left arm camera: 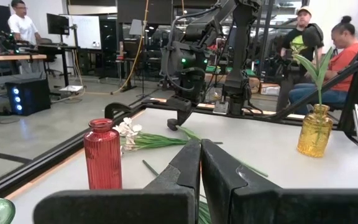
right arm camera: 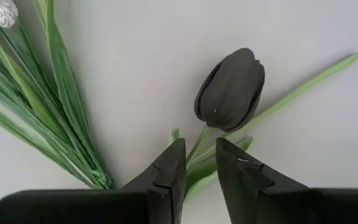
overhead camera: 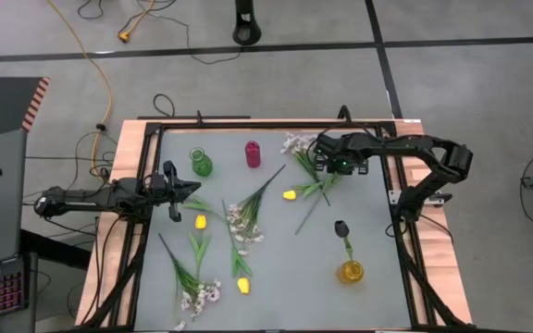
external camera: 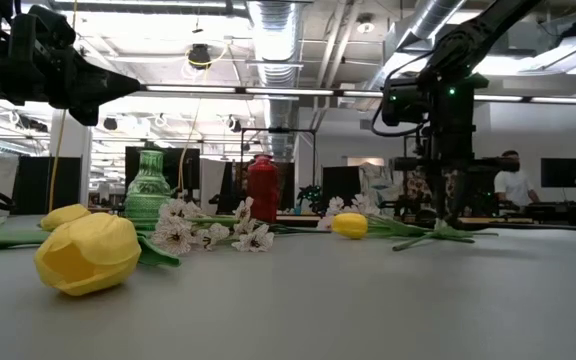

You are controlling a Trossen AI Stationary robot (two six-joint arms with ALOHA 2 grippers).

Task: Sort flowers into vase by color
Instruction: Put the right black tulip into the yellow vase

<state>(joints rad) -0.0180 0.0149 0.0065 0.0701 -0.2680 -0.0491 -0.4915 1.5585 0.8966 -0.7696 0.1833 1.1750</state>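
One dark tulip (overhead camera: pixel 340 228) stands in the yellow vase (overhead camera: pixel 351 271); the rest lie loose. The right gripper (right arm camera: pixel 196 163) is part open at a second dark tulip's stem (not yet gripped). The left gripper (left arm camera: pixel 200 163), shut and empty, waits.

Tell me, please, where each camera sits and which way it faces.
High: above the table, looking straight down; both arms show, with the left hand and right hand.
Low: at tabletop height, looking level across into the room; arms come in from above.
Left wrist: on the left arm, looking across past its own shut hand at the red bottle and yellow vase.
Right wrist: on the right arm, looking down past its own hand at a black tulip.
Shared: high, low and left wrist all show the red bottle.
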